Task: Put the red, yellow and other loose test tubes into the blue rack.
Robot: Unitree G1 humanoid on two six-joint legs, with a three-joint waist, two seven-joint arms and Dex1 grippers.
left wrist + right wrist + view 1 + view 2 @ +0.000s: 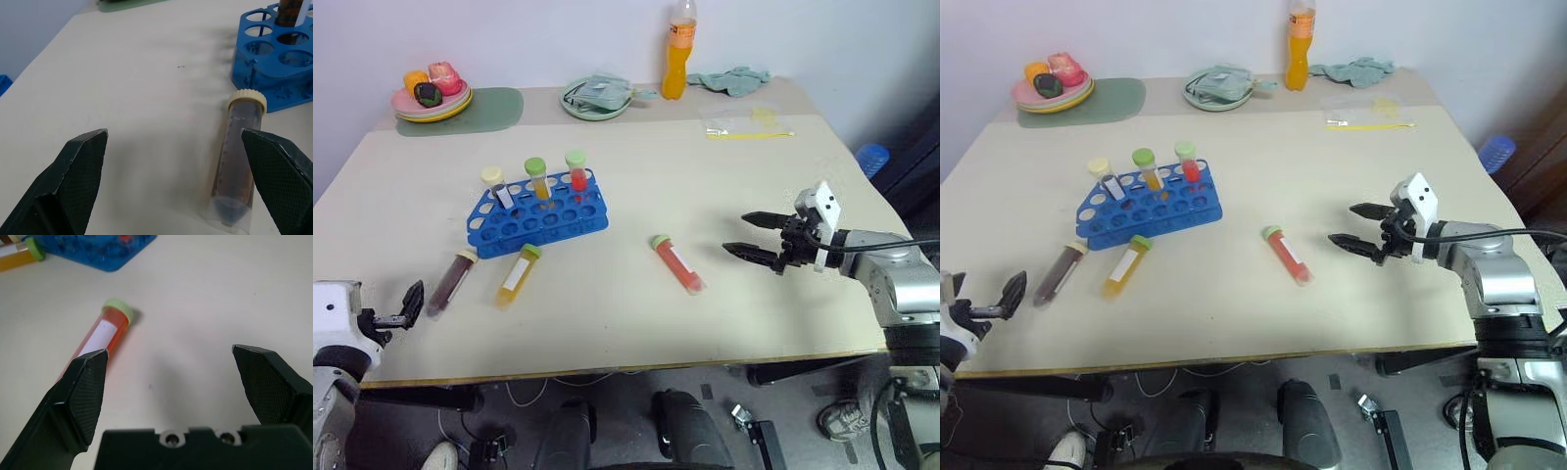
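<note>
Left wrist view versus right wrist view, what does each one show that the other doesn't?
Left wrist: the open left claw over the table, with the maroon tube lying beside it, cream cap toward the rack. Right wrist: the open right claw, the red-orange tube by one finger, and the yellow tube. Shared: the blue rack.

Right gripper [168, 377] stands wide apart and empty over the table [220, 293]; red-orange tube [100, 335] lies flat beside one finger, blue rack [98, 249] beyond.
</note>
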